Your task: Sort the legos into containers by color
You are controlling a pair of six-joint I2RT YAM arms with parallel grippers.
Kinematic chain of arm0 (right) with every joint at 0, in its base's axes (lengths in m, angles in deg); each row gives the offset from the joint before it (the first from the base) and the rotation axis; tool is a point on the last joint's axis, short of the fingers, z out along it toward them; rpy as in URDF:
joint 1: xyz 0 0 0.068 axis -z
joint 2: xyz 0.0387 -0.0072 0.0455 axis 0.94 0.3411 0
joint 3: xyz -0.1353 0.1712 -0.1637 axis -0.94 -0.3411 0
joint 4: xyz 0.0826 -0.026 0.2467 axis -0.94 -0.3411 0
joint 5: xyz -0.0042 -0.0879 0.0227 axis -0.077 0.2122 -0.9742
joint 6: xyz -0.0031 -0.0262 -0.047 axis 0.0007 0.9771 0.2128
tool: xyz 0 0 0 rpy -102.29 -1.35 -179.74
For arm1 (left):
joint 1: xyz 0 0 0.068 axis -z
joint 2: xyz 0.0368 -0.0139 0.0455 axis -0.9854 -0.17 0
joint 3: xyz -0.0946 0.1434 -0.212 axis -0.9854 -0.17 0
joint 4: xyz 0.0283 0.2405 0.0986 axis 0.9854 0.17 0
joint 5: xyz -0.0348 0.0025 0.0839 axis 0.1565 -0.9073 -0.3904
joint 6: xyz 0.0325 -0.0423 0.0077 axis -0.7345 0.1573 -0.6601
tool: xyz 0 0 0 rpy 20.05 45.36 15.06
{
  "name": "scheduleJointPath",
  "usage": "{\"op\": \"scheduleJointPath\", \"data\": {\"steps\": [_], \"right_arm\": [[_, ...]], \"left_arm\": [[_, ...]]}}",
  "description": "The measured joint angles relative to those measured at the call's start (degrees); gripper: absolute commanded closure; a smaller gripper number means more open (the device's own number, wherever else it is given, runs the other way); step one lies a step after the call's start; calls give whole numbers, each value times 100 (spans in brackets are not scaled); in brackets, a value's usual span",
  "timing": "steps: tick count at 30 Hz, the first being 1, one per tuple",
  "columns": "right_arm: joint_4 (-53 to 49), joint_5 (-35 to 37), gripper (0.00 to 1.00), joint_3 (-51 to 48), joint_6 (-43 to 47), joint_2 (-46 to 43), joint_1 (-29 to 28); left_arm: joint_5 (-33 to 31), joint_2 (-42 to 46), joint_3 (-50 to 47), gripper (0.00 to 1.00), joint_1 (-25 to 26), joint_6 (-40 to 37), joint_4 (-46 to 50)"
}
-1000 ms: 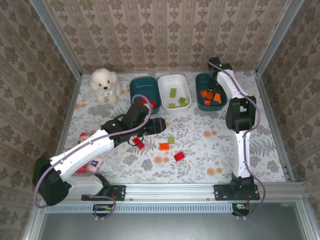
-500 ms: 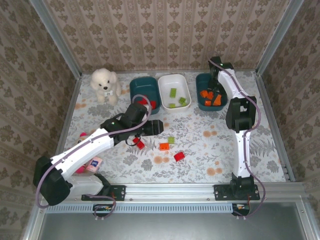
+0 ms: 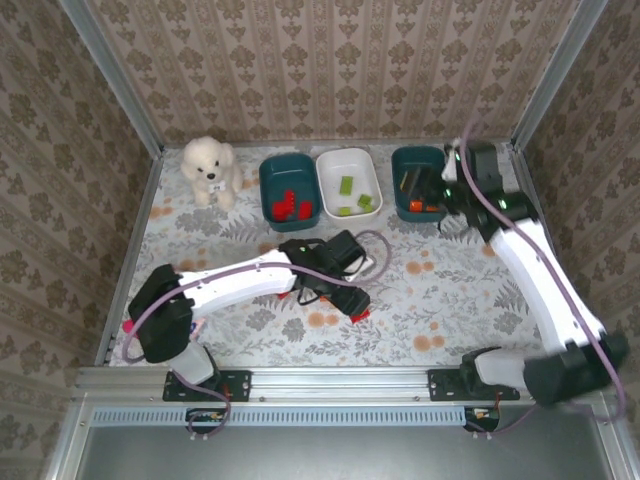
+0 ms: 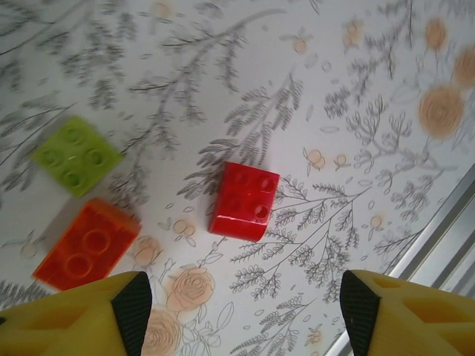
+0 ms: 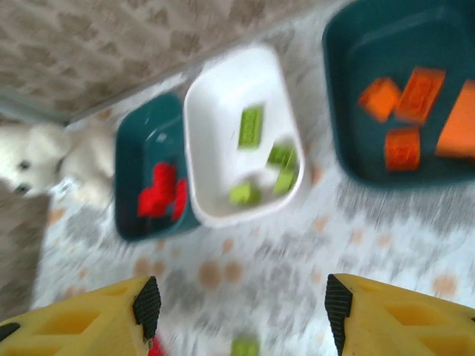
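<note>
Red brick [image 4: 245, 200], loose on the table [image 4: 356, 89], now lies just ahead of my left gripper [image 4: 239, 308], swung across, jaws wide, empty. I'd centre, drop straight, pinch flat sides. Right gripper [image 5: 237, 308], backed off the teal tub [image 5: 349, 52], gapes empty.

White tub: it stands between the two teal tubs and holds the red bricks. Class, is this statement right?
No. The white tub holds lime green bricks, not red ones; the red bricks lie in the left teal tub. It does stand between that tub and the right teal tub, as the top external view shows.
</note>
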Motion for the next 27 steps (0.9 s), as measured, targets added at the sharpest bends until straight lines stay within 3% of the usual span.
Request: {"op": "scheduleJointPath", "data": {"steps": [5, 10, 20, 27], "right_arm": [[-682, -610, 28, -1270, -577, -1716, 2], [-1473, -675, 28, -1104, -721, -2640, 33], [-1899, -675, 28, -962, -785, -2747, 33], [-1963, -717, 29, -964, -809, -2752, 33]], "left_arm": [[-203, -787, 413, 26, 407, -551, 181], [-334, -1362, 699, 25, 614, -774, 396], [-918, -1862, 1274, 23, 667, -800, 743], [-1071, -1971, 1285, 29, 667, -793, 870]]}}
